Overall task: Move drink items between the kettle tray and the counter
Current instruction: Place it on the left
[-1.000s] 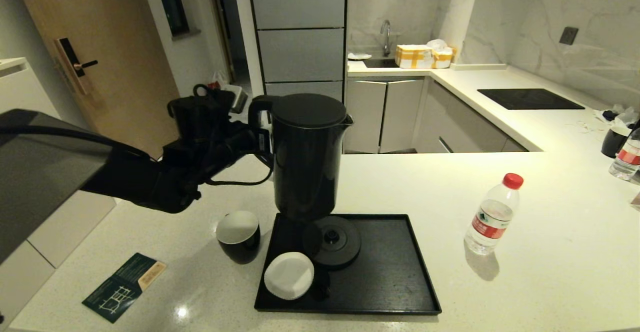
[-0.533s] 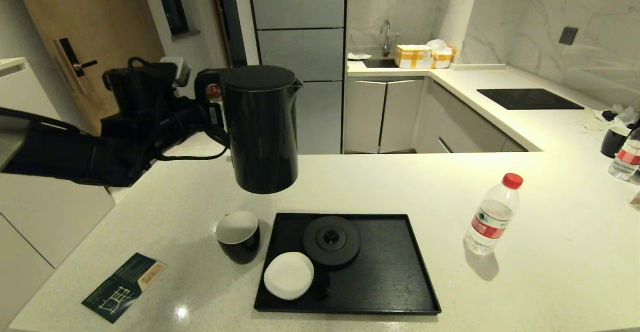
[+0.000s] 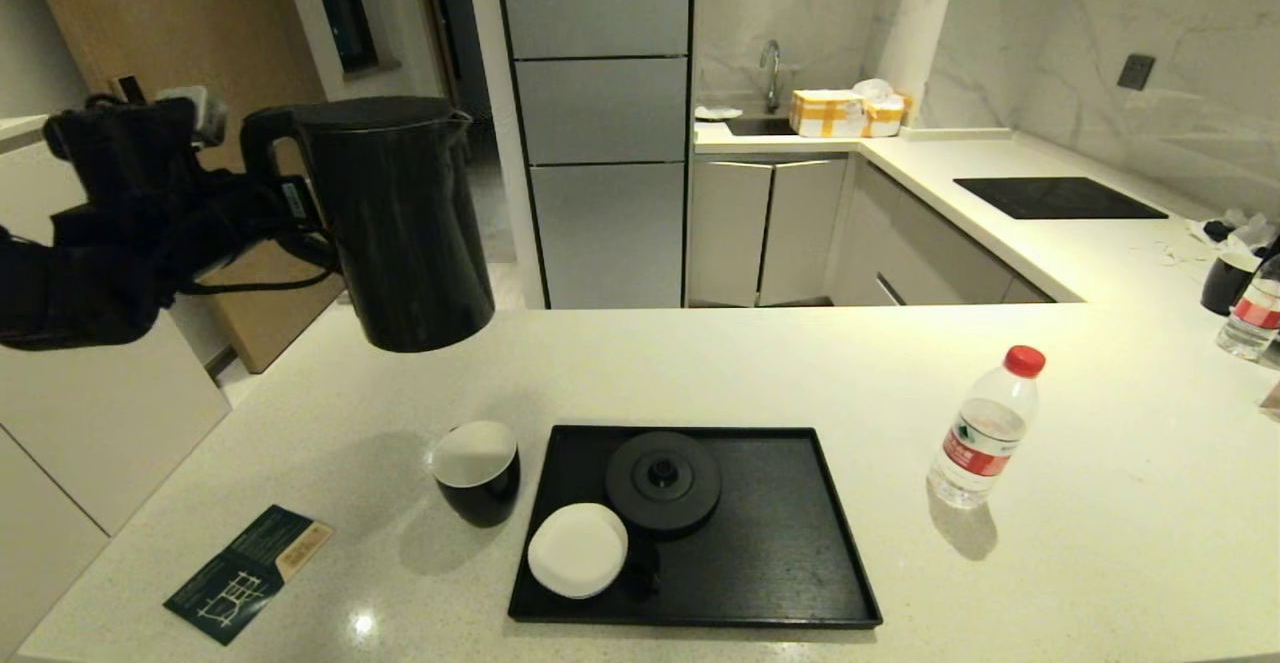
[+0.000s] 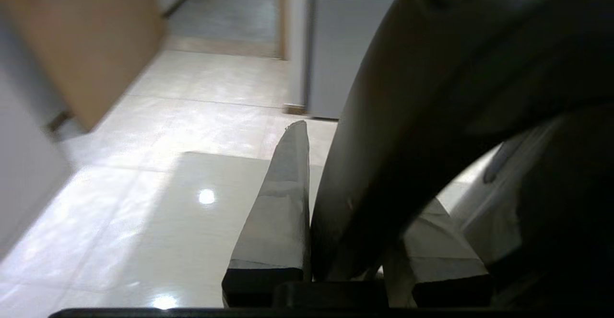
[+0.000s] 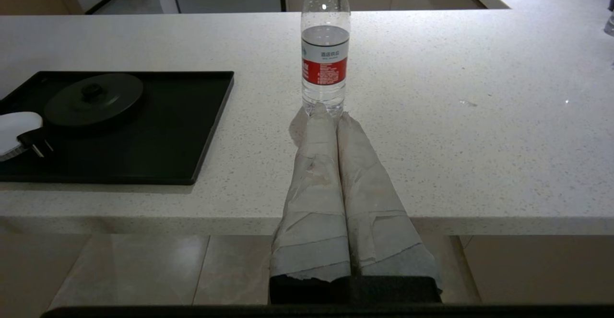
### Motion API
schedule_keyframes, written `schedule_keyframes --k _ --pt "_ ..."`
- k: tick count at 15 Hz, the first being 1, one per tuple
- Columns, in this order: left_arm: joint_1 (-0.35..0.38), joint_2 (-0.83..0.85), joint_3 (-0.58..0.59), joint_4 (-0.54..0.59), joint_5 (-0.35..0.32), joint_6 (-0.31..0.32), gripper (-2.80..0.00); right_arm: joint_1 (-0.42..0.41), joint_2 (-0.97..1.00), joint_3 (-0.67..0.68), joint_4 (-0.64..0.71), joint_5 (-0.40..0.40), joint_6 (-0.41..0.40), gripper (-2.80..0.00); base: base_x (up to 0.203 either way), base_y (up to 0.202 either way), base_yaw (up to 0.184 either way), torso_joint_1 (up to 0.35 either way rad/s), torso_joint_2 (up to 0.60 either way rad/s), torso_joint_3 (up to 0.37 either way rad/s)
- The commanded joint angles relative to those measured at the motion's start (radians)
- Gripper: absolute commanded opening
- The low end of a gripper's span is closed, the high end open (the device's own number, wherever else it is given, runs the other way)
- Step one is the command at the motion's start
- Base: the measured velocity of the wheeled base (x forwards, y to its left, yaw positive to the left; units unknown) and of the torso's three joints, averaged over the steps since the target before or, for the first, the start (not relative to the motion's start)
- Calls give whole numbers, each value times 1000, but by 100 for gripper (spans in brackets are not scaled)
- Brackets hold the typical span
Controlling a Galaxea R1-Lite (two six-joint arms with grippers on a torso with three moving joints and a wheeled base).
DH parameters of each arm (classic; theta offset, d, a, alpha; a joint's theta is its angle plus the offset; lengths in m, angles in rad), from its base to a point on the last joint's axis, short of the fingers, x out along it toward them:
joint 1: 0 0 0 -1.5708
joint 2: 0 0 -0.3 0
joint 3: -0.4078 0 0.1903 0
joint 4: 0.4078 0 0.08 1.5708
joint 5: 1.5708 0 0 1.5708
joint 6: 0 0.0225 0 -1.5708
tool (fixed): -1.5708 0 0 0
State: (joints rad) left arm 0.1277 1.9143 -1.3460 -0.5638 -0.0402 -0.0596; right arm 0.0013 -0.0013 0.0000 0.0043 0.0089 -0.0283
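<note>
Two left fingers (image 4: 283, 203) astride the kettle (image 3: 395, 223) handle.

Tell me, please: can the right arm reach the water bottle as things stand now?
Probably yes. The right gripper, jaws shut, points straight at the water bottle, which stands alone on the counter, beside the tray. Nothing stands between them.

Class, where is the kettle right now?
In the head view the kettle hangs upper left, held by the left end effector, above the counter, behind the cup.
</note>
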Motion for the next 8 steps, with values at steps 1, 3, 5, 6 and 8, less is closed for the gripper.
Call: schedule_keyframes --k 1,3,5,6,8 --pt "40 6 8 0 -1 0 -280 2 1 0 0 0 -1 -280 0 0 0 0 0 0" --pt "104 15 47 1 -26 0 -280 0 1 0 0 1 -1 -280 0 0 0 0 0 0" --pt "143 19 93 -4 -64 0 -280 0 1 0 0 0 -1 -280 0 0 0 0 0 0" --pt "161 27 117 -5 -73 2 -280 1 1 0 0 0 -1 -280 0 0 0 0 0 0" --pt "203 49 127 -7 -75 5 -280 1 1 0 0 0 -1 -280 0 0 0 0 0 0"
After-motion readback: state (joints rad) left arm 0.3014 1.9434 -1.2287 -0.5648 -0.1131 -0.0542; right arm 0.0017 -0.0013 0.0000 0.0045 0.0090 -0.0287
